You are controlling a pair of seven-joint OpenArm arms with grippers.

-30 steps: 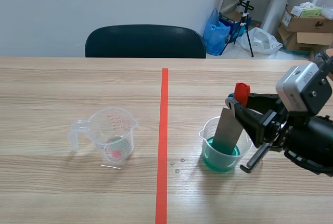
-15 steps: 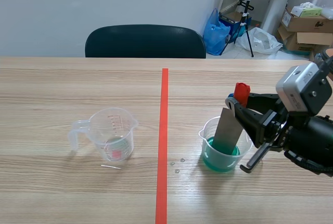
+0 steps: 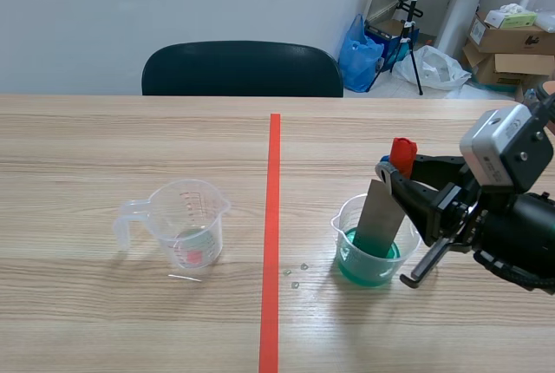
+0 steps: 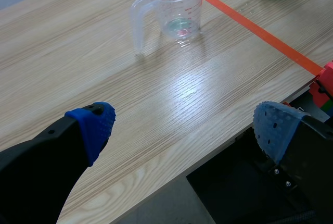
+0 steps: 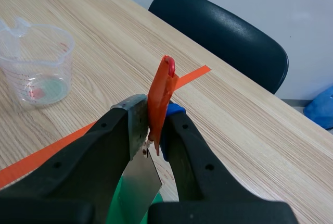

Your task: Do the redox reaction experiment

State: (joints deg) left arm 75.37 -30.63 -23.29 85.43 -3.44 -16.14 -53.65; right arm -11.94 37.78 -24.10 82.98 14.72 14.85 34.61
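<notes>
**Metal strip held dipped in green solution**

Scene view: the right gripper (image 3: 401,184) clamps a metal strip (image 3: 379,217). Its lower end stands in the cup (image 3: 344,224) of green liquid right of the tape, probably so it can react.

Left wrist view: the left gripper (image 4: 183,125) hangs spread wide and empty. The measuring jug (image 4: 174,5) has red graduations, unreadable.

Right wrist view: the strip's red grip (image 5: 162,94) is pinched between the fingers.

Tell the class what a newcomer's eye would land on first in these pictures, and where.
First, the right gripper, shut on a grey metal sheet that stands in a cup of green liquid, right of the red line. Next, the clear measuring jug left of that line, nearly empty. The left gripper hangs open over the table at its near edge.
</notes>
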